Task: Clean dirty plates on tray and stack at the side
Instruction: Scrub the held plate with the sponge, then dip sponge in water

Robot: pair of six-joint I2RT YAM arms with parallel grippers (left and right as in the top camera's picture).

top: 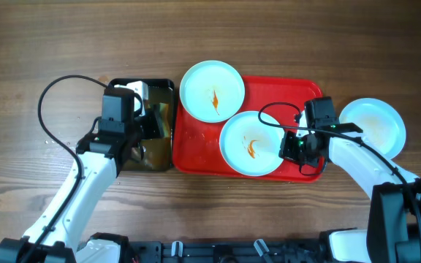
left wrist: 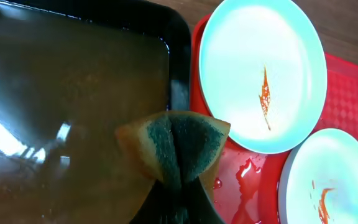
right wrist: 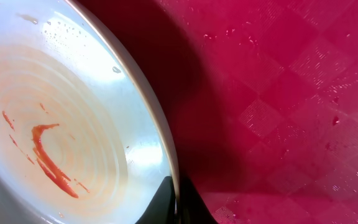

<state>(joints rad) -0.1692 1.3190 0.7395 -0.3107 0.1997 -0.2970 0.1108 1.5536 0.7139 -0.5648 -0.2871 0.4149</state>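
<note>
The red tray (top: 196,150) holds two plates with orange-red sauce streaks: one at its back left corner (top: 212,90) and one at the front middle (top: 251,144). A third plate (top: 375,126) lies on the table right of the tray with only a faint smear. My right gripper (top: 292,148) is shut on the right rim of the front plate (right wrist: 73,124), with one finger on each side of the rim (right wrist: 178,205). My left gripper (top: 146,124) is shut on a folded green and yellow sponge (left wrist: 179,143) over the black basin (top: 163,88).
The black basin (left wrist: 179,62) holds murky brownish water and touches the tray's left side. Water drops lie on the tray floor (left wrist: 247,174). Wooden table shows all around. Arm cables loop over the left side and over the tray's right end.
</note>
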